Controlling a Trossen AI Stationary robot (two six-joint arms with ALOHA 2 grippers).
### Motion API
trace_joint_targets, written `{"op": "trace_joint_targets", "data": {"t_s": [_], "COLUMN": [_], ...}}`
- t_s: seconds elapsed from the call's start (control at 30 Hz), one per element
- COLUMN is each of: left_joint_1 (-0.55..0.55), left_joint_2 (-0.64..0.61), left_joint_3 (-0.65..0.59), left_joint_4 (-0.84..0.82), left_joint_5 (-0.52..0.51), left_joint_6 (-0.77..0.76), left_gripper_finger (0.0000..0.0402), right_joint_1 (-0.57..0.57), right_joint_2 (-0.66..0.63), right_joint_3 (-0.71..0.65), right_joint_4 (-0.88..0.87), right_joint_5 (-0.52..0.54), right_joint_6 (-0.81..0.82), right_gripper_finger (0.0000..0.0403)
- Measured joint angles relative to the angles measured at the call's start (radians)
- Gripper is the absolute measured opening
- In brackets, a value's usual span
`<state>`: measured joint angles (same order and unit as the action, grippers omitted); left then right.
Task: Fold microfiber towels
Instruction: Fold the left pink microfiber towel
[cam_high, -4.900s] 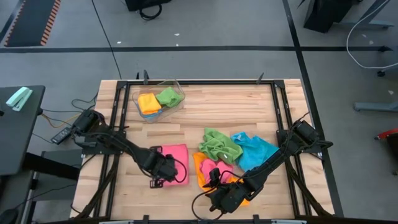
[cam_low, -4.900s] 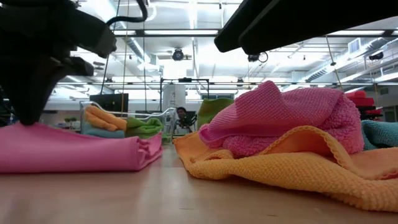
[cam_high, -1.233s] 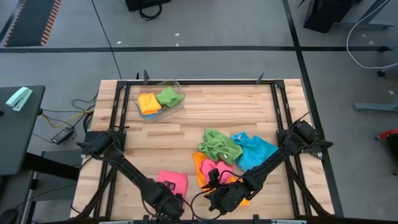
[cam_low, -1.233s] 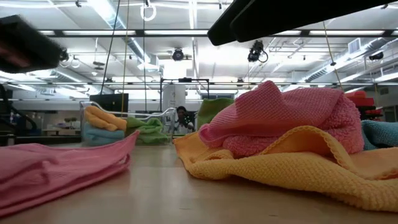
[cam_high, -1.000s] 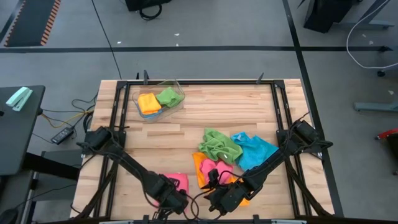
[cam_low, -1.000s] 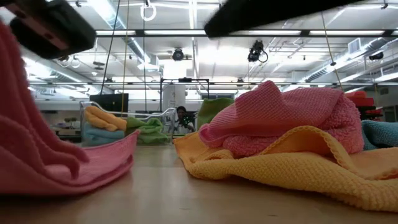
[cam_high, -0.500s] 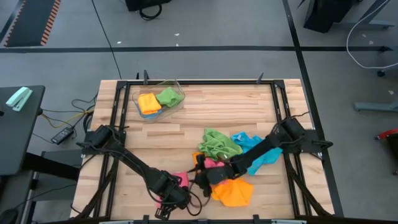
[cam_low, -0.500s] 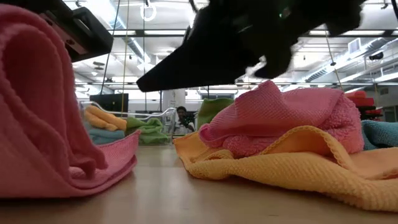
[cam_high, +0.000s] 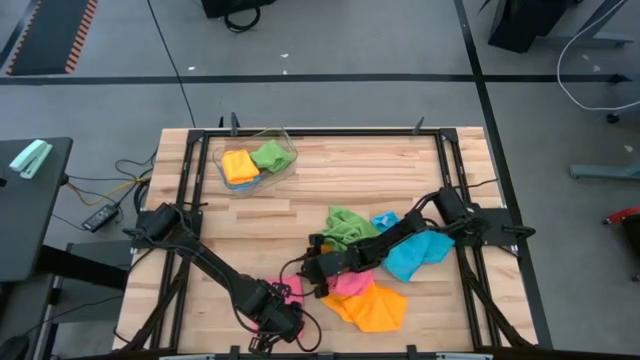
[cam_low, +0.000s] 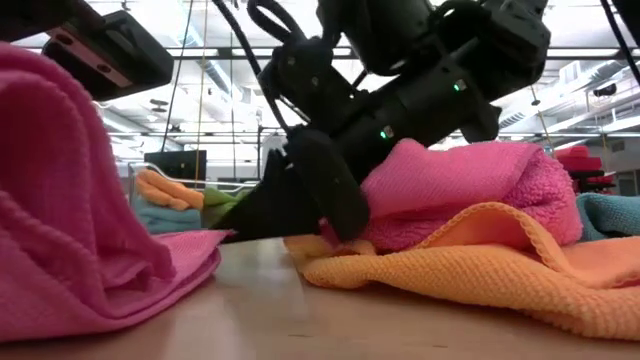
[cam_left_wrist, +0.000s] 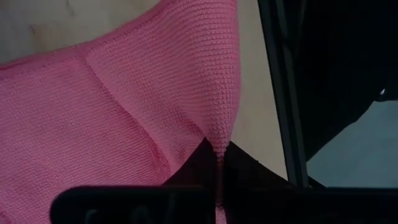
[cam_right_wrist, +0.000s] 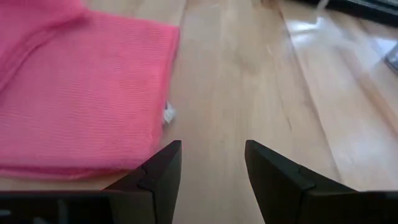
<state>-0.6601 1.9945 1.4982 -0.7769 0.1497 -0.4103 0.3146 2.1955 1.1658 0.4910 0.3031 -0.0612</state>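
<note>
A pink microfiber towel (cam_high: 287, 290) lies near the table's front edge, left of centre, with one part raised in the low view (cam_low: 60, 190). My left gripper (cam_high: 283, 318) is shut on it from the near side. My right gripper (cam_high: 308, 270) stands open just right of this towel, low over the wood, its fingers (cam_right_wrist: 158, 174) touching nothing. To the right of it lies a loose pile: a green towel (cam_high: 345, 225), a blue one (cam_high: 415, 255), a second pink one (cam_high: 350, 282) and an orange one (cam_high: 375, 308). My left gripper pinches a raised ridge of the pink towel (cam_left_wrist: 219, 142) between its two fingers, coming steeply from above at the towel's near side. One layer or several, I cannot tell. The pinched part is drawn up off the table, and the rest (cam_left_wrist: 74, 124) lies on the wood.
A clear bin (cam_high: 255, 160) at the far left holds folded orange and green towels. A black frame (cam_high: 330, 132) runs around the tabletop. Bare wood lies between the bin and the pile. A white tag (cam_right_wrist: 166, 113) shows at the pink towel's edge.
My right gripper has left the orange towel at the near edge, swung toward the far left and sunk low beside the pink towel, staying open. The orange towel now lies uncovered. My left gripper has moved toward the near edge, with the pink towel's pinched part raised.
</note>
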Motion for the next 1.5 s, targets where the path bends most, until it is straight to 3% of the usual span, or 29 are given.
{"op": "trace_joint_targets", "data": {"t_s": [0.3, 0.53, 0.83, 1.13, 1.27, 1.5], "left_joint_1": [0.002, 0.007, 0.025, 0.023, 0.023, 0.023], "left_joint_2": [0.0, 0.001, 0.001, -0.005, 0.001, 0.003], "left_joint_3": [0.0, 0.0, 0.0, 0.0, 0.0, 0.0], "left_joint_4": [-0.013, -0.035, -0.099, -0.128, -0.185, -0.198], "left_joint_5": [-0.035, -0.05, -0.14, -0.174, -0.182, -0.292], "left_joint_6": [-0.003, 0.003, -0.005, -0.065, -0.122, -0.117], "left_gripper_finger": [0.0035, 0.0012, 0.0034, 0.0011, 0.003, 0.0068], "right_joint_1": [-0.007, -0.011, -0.011, -0.01, -0.004, 0.001], "right_joint_2": [-0.002, 0.004, 0.005, 0.007, 0.007, 0.009], "right_joint_3": [0.0, 0.001, 0.001, 0.001, 0.001, 0.0], "right_joint_4": [-0.067, -0.065, -0.069, -0.069, -0.068, -0.059], "right_joint_5": [0.002, -0.012, -0.021, -0.026, -0.028, -0.036], "right_joint_6": [0.035, 0.036, 0.043, 0.043, 0.047, 0.054], "right_gripper_finger": [0.0186, 0.0186, 0.0186, 0.0186, 0.0186, 0.0186]}}
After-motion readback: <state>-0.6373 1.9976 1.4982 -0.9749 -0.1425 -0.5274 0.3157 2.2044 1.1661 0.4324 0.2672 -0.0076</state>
